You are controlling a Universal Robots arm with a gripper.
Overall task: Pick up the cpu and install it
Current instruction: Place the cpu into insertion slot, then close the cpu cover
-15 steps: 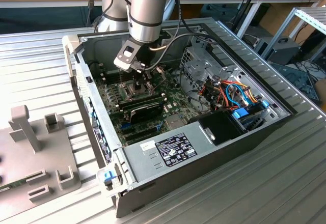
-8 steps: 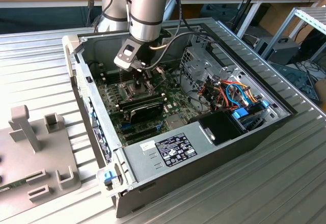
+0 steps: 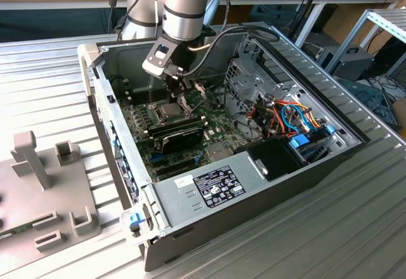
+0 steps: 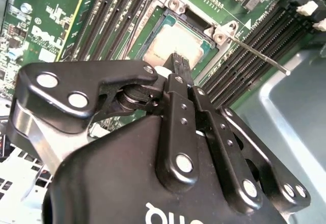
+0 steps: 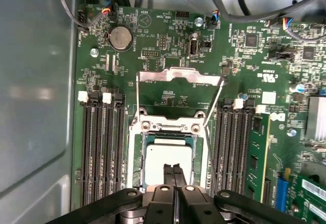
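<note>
The cpu [image 5: 165, 158] is a dull silvery square lying flat in the dark socket on the green motherboard [image 5: 168, 46]; it also shows in the second wrist view [image 4: 170, 43] and in the exterior view [image 3: 166, 110]. My gripper [image 5: 173, 175] hangs right over the chip's edge, its two black fingers pressed together with nothing between them. In the second wrist view the fingertips [image 4: 178, 63] point down at the chip. Whether they touch its top I cannot tell. From the exterior view, the gripper [image 3: 178, 96] reaches into the open computer case [image 3: 254, 196].
The shiny hinged socket frame [image 5: 181, 76] stands flipped open beyond the socket, its thin lever rod [image 4: 254, 53] sticking out. Memory slots [image 5: 99, 147] flank the socket on both sides. A drive cage [image 3: 254, 82] and loose cables [image 3: 288, 117] fill the case toward the exterior view's right.
</note>
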